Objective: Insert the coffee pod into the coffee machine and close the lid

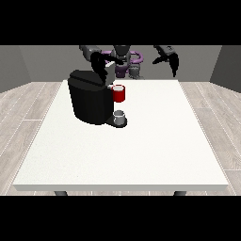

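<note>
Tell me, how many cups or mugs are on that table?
1: a small grey cup on the black coffee machine's base. Others may hide behind it.

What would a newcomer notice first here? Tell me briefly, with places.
The black coffee machine stands out on the white table, left of centre towards the far edge. Its red part projects at the front, above a small grey cup on its base. The hand at the view's left is over the machine's top; the hand at the view's right hangs in the air, away from it.
</note>
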Motion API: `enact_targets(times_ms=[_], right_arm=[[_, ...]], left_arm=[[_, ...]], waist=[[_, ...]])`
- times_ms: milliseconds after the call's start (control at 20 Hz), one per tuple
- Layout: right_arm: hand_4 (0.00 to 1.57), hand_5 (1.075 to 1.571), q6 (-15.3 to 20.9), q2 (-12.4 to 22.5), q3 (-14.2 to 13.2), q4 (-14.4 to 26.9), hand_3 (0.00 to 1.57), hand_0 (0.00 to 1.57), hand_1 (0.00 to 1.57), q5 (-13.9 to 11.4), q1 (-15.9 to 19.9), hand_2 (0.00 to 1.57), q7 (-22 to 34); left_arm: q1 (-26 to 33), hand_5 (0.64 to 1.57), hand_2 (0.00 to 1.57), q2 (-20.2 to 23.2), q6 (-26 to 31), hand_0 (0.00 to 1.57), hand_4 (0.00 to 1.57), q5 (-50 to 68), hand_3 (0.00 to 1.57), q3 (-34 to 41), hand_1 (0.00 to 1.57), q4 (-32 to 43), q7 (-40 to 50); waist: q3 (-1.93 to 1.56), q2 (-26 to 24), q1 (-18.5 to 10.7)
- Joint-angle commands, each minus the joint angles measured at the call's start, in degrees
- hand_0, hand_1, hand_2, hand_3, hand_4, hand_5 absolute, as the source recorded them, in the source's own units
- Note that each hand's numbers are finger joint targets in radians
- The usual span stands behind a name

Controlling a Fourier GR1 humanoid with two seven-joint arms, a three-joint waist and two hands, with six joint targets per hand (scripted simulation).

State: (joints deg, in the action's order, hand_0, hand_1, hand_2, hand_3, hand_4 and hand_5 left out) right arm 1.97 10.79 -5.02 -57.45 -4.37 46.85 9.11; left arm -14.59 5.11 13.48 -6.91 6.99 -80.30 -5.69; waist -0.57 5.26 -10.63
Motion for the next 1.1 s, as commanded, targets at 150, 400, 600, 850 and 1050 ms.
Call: enact_targets(times_ms=[150,400,600,850,1050], right_arm=[[0.08,1.571,0.5,-1.6,4.2,-2.6,0.00,0.00,0.00,-3.8,7.1,0.00,-0.7],[0.27,1.571,-0.4,0.8,3.6,-4.5,0.00,0.00,0.00,-4.2,8.6,0.00,3.5],[0.13,1.571,0.5,0.2,3.6,-6.5,0.00,0.00,0.00,-4.8,8.2,0.00,3.7],[0.05,1.571,0.7,3.6,2.9,-10.4,0.00,0.00,0.00,-6.5,11.1,0.00,9.1],[0.00,1.571,0.3,5.7,1.8,-12.9,0.00,0.00,0.00,-6.9,12.3,0.00,13.4]], left_arm=[[-2.9,1.571,0.00,-1.6,0.0,0.00,0.40,-0.3,0.00,-1.9,0.00,-0.1,-1.2],[-3.2,1.571,0.00,-0.3,1.7,0.00,0.44,0.3,0.00,-1.7,0.00,0.3,-0.5],[-5.3,1.571,0.00,0.0,3.0,0.00,0.43,0.8,0.00,-2.1,0.00,0.3,-1.2],[-7.9,1.571,0.00,-0.3,3.7,0.00,0.40,0.8,0.00,-3.0,0.00,0.8,-1.2],[-8.3,1.571,0.00,-1.9,4.0,0.00,0.43,0.0,0.00,-5.5,0.00,0.5,-1.8]], waist=[[0.58,3.1,-6.5],[0.56,1.9,-8.9],[0.53,4.6,-10.6],[0.55,7.5,-14.9],[0.54,8.5,-18.5]])
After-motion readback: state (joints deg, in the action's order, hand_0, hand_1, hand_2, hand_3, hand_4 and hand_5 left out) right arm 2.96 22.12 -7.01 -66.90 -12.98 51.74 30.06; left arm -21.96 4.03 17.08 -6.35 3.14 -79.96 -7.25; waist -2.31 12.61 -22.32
